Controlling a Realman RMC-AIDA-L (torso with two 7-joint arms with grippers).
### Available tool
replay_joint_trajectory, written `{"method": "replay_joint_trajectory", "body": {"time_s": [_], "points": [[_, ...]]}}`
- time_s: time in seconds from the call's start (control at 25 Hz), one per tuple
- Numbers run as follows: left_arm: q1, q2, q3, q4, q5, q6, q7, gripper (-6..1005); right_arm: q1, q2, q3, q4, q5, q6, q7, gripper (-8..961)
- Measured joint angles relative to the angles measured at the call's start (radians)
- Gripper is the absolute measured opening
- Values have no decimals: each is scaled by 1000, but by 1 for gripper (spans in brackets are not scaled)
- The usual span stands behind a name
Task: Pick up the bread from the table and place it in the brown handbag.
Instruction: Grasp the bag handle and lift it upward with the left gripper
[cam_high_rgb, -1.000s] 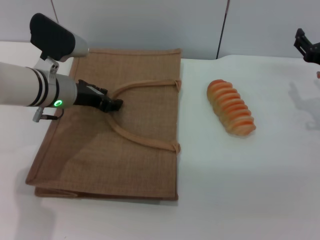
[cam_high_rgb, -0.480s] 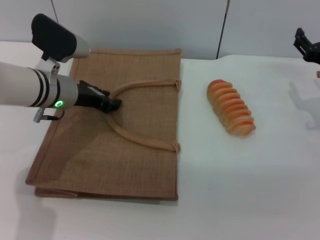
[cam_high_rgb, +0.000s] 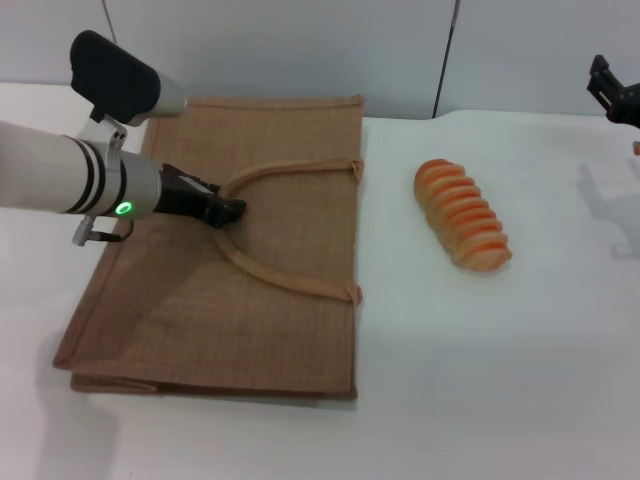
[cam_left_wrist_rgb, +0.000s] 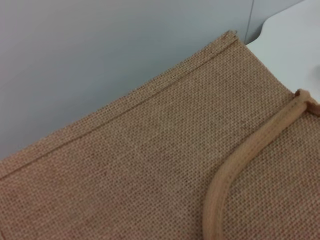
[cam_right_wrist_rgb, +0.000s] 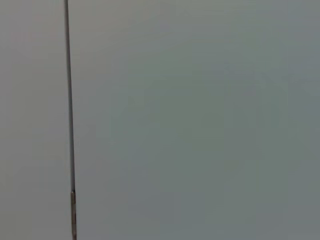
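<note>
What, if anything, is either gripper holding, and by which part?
The left gripper sits at the bend of the brown handbag's handle; whether it grips it cannot be told. The right gripper holds nothing. The bread lies untouched.

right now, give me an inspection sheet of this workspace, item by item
surface: white table, bare around the things on it
job's things: bread lying on the table to the right of the brown handbag, apart from it; handbag lying flat
clutter: nothing seen
grippers: left tool at the bend of a strap handle on the handbag; right tool raised at the far right edge, away from the bread
cables: a short dark cable at the left arm's wrist
surroundings: plain grey wall behind the table
</note>
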Motion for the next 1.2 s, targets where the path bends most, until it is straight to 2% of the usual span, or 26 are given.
{"method": "replay_joint_trajectory", "body": {"time_s": [0.32,0.56,0.96,1.2], "points": [[4,-5,4,41,0,0,-1,306,-2,-1,0,2,0,0,1,740],[8,-2,4,84,3,-13,-8,134,-7,-2,0,2,0,0,1,741],[33,3,-11,291,127,-137,-126,126,-8,-2,0,2,0,0,0,740],[38,4,-12,332,164,-177,-139,126,-7,-2,0,2,0,0,0,740]]}}
